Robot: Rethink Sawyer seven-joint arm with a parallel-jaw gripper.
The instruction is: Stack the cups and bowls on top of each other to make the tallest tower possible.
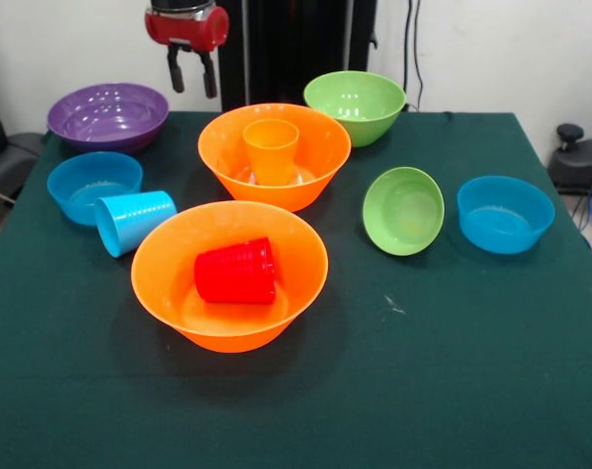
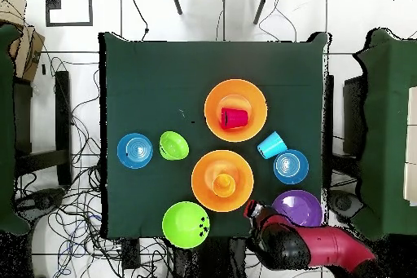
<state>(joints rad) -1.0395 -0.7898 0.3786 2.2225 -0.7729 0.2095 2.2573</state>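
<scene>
My gripper hangs open and empty above the table's far edge, between the purple bowl and the rear large orange bowl. An orange cup stands upright in that bowl. The nearer large orange bowl holds a red cup lying on its side. A light blue cup lies on its side on the cloth beside a small blue bowl. No tower stands.
A large green bowl sits at the far side. A small green bowl rests tilted beside a second small blue bowl. The table is covered with dark green cloth.
</scene>
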